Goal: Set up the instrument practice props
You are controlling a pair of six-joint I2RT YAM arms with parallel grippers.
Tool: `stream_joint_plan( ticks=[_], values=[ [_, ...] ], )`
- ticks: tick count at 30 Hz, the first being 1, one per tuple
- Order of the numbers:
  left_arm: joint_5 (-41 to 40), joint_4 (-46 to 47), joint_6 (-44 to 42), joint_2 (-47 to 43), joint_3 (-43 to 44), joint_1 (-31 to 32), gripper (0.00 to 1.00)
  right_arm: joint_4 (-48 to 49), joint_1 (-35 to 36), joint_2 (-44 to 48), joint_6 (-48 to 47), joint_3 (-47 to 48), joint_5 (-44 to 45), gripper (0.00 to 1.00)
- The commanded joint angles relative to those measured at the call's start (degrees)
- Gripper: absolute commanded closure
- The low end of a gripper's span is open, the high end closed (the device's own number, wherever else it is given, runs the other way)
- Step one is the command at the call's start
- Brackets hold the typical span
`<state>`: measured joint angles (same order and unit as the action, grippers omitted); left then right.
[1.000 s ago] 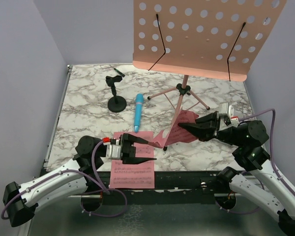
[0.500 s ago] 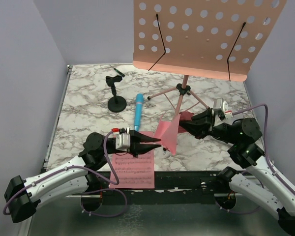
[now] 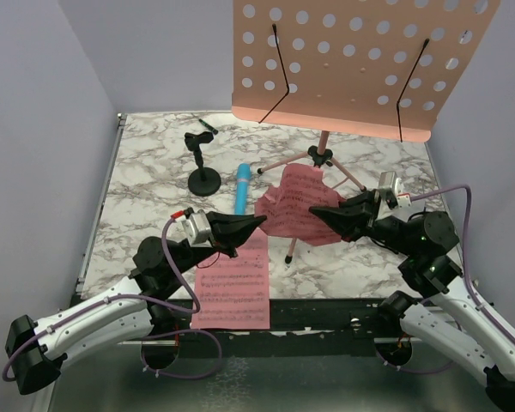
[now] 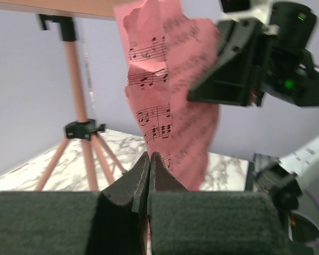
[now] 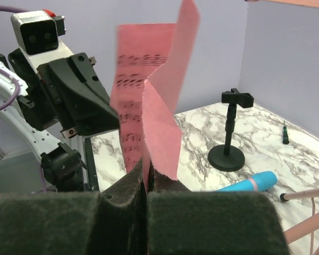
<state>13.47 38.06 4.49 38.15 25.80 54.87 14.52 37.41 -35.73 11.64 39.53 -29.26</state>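
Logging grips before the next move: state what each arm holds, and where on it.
Both hold the same crumpled pink sheet-music page, raised off the table: left fingers pinch its left edge, right fingers its right edge.

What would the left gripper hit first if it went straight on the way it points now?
The left gripper pinches the crumpled pink page. Straight beyond it, the right gripper faces it, probably the first solid thing met, though depth is unclear.
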Motion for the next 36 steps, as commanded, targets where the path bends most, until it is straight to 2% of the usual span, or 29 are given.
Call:
stream_joint_plan(
  ticks=[1, 5, 18, 22, 23, 26, 31, 33, 36],
  values=[
    [-16.0, 2.0, 2.2, -1.3, -0.1, 0.2, 1.00, 1.4, 0.2, 1.0, 1.5, -2.0, 2.3, 0.99],
    [-22.1, 3.9, 2.1, -0.8, -0.7, 0.2, 1.00, 2.7, 0.2, 2.6, 2.2, -3.9, 2.8, 0.99],
    [-27.5, 5.0, -2.1, 3.1, -1.5, 0.2, 1.00, 6.0, 0.2, 5.3, 1.8, -5.6, 0.7, 0.99],
    [-24.2, 5.0, -6.3, 3.7, -2.0, 0.3, 0.99, 6.1, 0.2, 5.0, 1.6, -4.8, -0.8, 0.99],
    [-23.6, 5.0, -6.9, 3.9, -2.1, 0.3, 0.94, 5.9, 0.3, 5.0, 1.5, -4.6, -0.9, 0.99],
    [-23.3, 5.0, -8.2, 3.9, -3.1, 0.2, 0.60, 4.6, 0.2, 5.0, 0.9, -3.7, -0.7, 0.99],
    [-21.7, 4.9, -9.7, 1.3, -6.1, 0.2, 0.12, 0.3, 0.3, 5.4, -1.3, -1.1, -1.1, 0.99],
    [-20.0, 4.9, -11.0, 0.1, -7.3, 0.2, 0.04, -1.7, 0.2, 5.6, -2.5, 0.0, -1.9, 0.99],
    [-14.4, 4.6, -13.4, -1.0, -8.7, 0.2, 0.01, -4.2, 0.3, 6.0, -4.3, 1.5, -3.5, 0.99]
  ],
)
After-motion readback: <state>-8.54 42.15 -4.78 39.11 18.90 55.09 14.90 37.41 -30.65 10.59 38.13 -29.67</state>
